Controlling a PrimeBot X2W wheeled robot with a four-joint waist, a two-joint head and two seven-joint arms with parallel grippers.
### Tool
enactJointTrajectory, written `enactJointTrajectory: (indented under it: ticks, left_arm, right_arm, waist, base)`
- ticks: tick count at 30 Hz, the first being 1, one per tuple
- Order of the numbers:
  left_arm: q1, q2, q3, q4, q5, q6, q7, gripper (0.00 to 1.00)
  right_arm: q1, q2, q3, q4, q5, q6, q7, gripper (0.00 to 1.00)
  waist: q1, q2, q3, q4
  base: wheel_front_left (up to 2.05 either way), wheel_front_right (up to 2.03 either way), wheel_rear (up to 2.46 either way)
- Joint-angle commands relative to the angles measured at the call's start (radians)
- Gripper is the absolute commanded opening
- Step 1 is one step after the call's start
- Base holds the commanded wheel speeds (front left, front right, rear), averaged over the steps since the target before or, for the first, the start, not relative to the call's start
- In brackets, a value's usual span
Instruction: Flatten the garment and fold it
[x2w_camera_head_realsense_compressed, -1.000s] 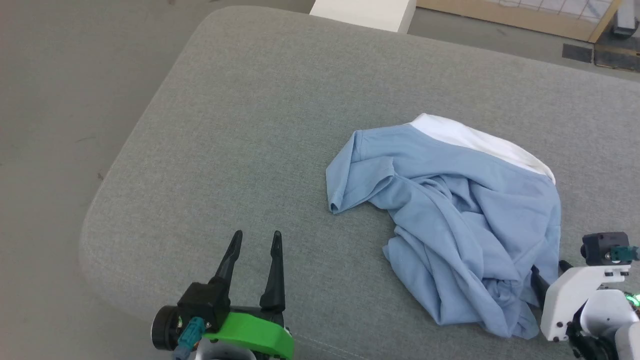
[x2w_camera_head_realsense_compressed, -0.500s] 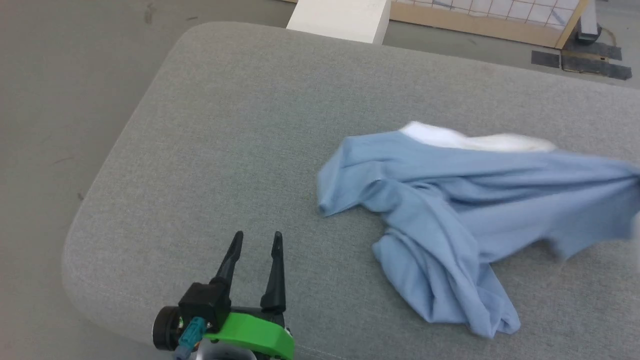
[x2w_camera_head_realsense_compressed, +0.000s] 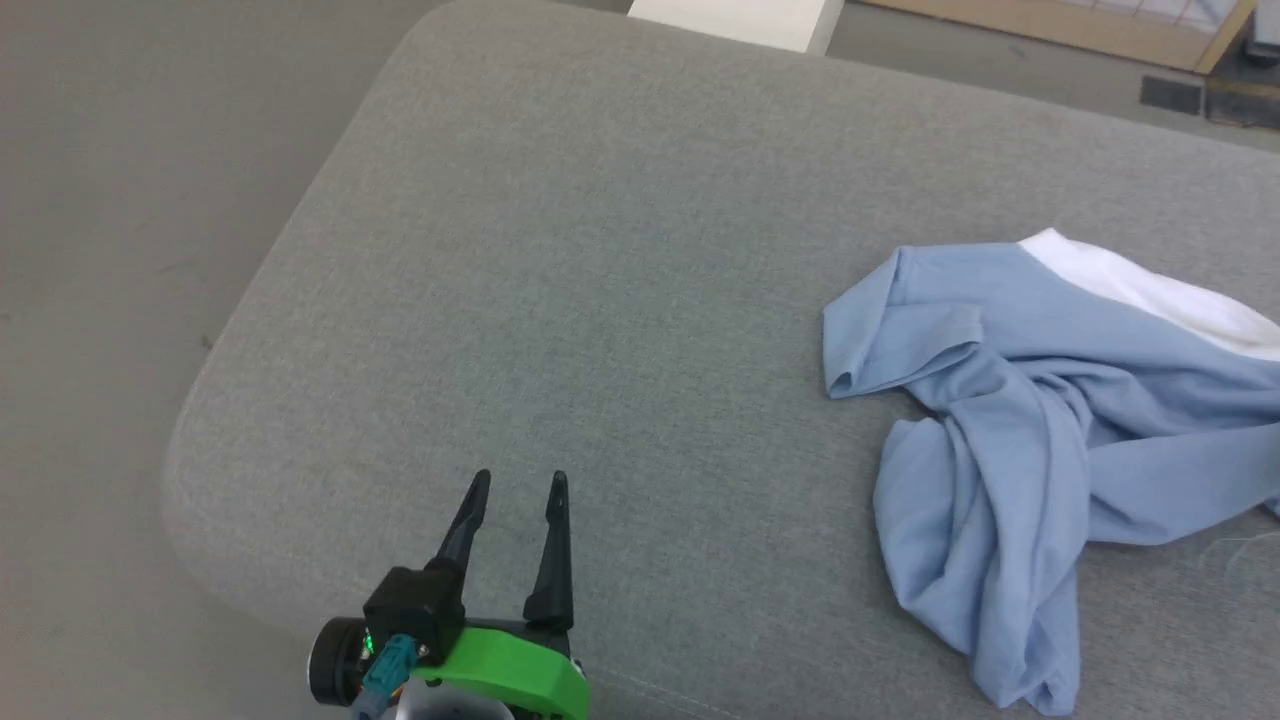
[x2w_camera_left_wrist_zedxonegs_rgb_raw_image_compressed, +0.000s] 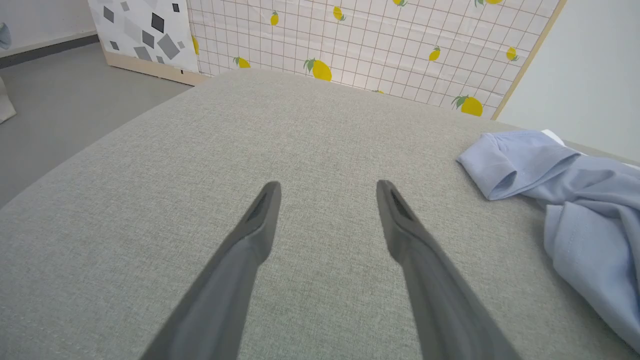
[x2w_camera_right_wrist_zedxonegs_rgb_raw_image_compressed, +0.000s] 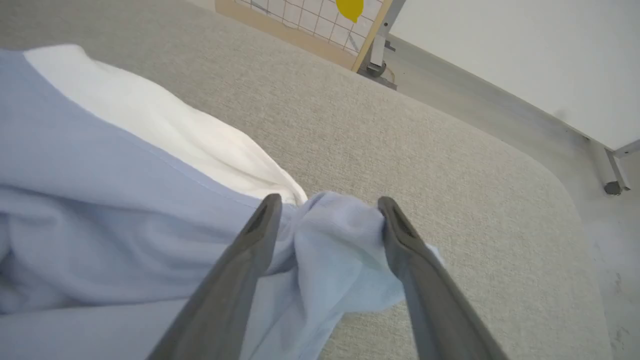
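Head view: a light blue short-sleeved shirt (x2w_camera_head_realsense_compressed: 1020, 400) lies crumpled on the right part of a grey upholstered cushion (x2w_camera_head_realsense_compressed: 600, 250), its white collar (x2w_camera_head_realsense_compressed: 1140, 290) on the side toward the cushion's far edge and one sleeve (x2w_camera_head_realsense_compressed: 900, 330) spread toward the cushion's middle. A long twisted fold trails toward the cushion's near edge. The left gripper (x2w_camera_head_realsense_compressed: 520, 478) hovers at the near edge, left of the cushion's middle. Its two dark fingers are spread wide and empty, pointing across bare grey fabric. The shirt sits well apart from it, off to its right. In the left wrist view the open sleeve mouth lies ahead and to the right of the fingertips, untouched, with a lemon-print screen (x2w_camera_left_wrist_zedxonegs_rgb_raw_image_compressed: 375, 40) standing beyond the cushion's far edge. In the right wrist view the right gripper (x2w_camera_right_wrist_zedxonegs_rgb_raw_image_compressed: 327, 200) is over the shirt near the cushion's rounded right corner, its fingers as far apart as the left's. A bunched lump of blue cloth lies below and beyond them, touching neither inner face. The fingers are not pressing it. The collar lies just beyond the fingertips, to their left.
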Motion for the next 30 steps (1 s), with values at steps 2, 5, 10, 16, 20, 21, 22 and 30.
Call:
enactJointTrajectory:
  ticks: [2, 5, 10, 16, 20, 21, 22, 30]
  left_arm:
    - [-0.002, -0.002, 0.011, 0.004, 0.008, -0.006, -0.004, 1.0]
    - [0.008, -0.002, 0.018, 0.005, 0.007, -0.01, -0.004, 1.0]
    - [0.012, -0.002, 0.017, 0.003, 0.004, -0.012, -0.004, 1.0]
    - [0.01, -0.002, 0.016, -0.004, 0.003, -0.014, -0.004, 1.0]
    - [0.0, -0.002, 0.023, -0.006, 0.012, -0.016, -0.004, 1.0]
    - [-0.002, -0.002, 0.024, -0.006, 0.013, -0.016, -0.004, 1.0]
    - [-0.005, -0.002, 0.025, -0.007, 0.015, -0.017, -0.004, 1.0]
    - [-0.014, -0.002, 0.025, -0.003, 0.019, -0.015, -0.004, 1.0]
  right_arm:
    - [-0.031, 0.01, 0.041, -0.043, 0.039, -0.002, 0.002, 1.0]
    - [-0.023, 0.038, 0.1, -0.134, 0.12, -0.002, 0.054, 1.0]
    - [0.073, 0.071, 0.158, -0.295, 0.217, -0.002, 0.181, 1.0]
    - [0.225, 0.095, 0.169, -0.349, 0.265, -0.002, 0.271, 1.0]
    - [0.245, 0.111, 0.177, -0.306, 0.227, -0.002, 0.209, 1.0]
    - [0.239, 0.119, 0.178, -0.286, 0.22, -0.002, 0.194, 1.0]
    - [0.23, 0.125, 0.188, -0.259, 0.206, -0.002, 0.179, 1.0]
    - [0.135, 0.194, 0.205, -0.069, 0.123, -0.002, 0.112, 0.0]
  waist:
    - [-0.0001, 0.0, -0.053, -0.048]
    - [-0.0001, 0.0, -0.078, -0.073]
    - [-0.0001, 0.0, -0.084, -0.09]
    - [-0.0001, 0.0, -0.055, -0.078]
    - [-0.0001, 0.0, -0.031, -0.063]
    - [-0.0001, 0.0, -0.027, -0.06]
    - [-0.0001, 0.0, -0.024, -0.058]
    - [-0.0001, 0.0, -0.026, -0.082]
  base:
    - [0.0, 0.0, 0.0]
    - [0.0, 0.0, 0.0]
    - [0.0, 0.0, 0.0]
    - [0.0, 0.0, 0.0]
    - [0.0, 0.0, 0.0]
    - [0.0, 0.0, 0.0]
    - [0.0, 0.0, 0.0]
    - [0.0, 0.0, 0.0]
